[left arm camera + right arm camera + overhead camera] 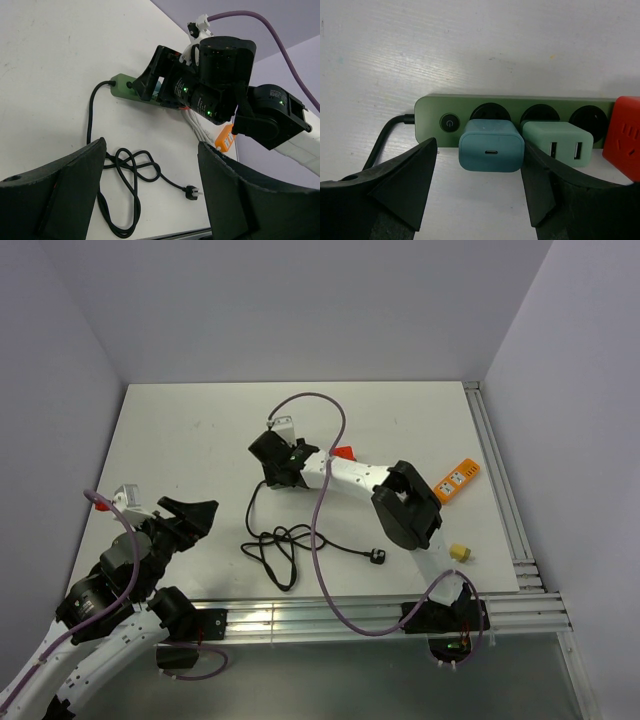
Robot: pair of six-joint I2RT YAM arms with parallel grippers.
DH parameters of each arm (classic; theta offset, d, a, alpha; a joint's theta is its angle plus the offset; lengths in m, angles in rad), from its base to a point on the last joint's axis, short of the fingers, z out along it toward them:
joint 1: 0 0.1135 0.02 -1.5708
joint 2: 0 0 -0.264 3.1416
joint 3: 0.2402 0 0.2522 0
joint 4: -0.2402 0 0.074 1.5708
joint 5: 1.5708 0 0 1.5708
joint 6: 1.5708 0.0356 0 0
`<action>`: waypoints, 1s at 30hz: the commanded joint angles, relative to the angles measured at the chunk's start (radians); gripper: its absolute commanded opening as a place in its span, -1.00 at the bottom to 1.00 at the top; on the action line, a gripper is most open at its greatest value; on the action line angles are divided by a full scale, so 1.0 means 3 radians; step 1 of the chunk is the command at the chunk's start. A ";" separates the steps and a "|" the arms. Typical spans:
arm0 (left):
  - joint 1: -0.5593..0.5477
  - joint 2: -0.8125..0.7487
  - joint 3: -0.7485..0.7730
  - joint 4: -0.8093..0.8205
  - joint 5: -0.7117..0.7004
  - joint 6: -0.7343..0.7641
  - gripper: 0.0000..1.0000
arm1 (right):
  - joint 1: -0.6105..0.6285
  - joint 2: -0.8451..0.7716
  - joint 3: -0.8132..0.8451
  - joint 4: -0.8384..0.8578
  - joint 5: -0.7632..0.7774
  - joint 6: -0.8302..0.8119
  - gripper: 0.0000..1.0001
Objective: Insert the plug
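My right gripper [480, 150], open, flanks the teal charger [491, 142] on the green power strip [515, 106]; my left gripper [151, 145] hangs open at the counter's [200, 430] eight o'clock.

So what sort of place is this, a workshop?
Probably a robotics lab test cell. A white table sits boxed in by plain walls. A left arm and right arm are mounted on metal rails at its edge. A green power strip and teal charger lie out, seemingly as practice props.
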 commanded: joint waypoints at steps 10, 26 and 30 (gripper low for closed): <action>0.0005 0.0035 0.0093 0.0094 0.0022 0.0002 0.59 | -0.0004 0.0133 0.0640 -0.0728 0.0284 0.0133 0.49; 0.0005 0.0199 0.0052 0.0299 0.0257 0.0064 0.60 | 0.0047 -0.1181 -0.0198 -0.0783 0.0601 0.0235 0.48; 0.0005 0.0286 0.0012 0.0432 0.0380 0.0104 0.60 | -0.0096 -0.1635 -0.0509 -0.1055 0.0632 0.0409 0.48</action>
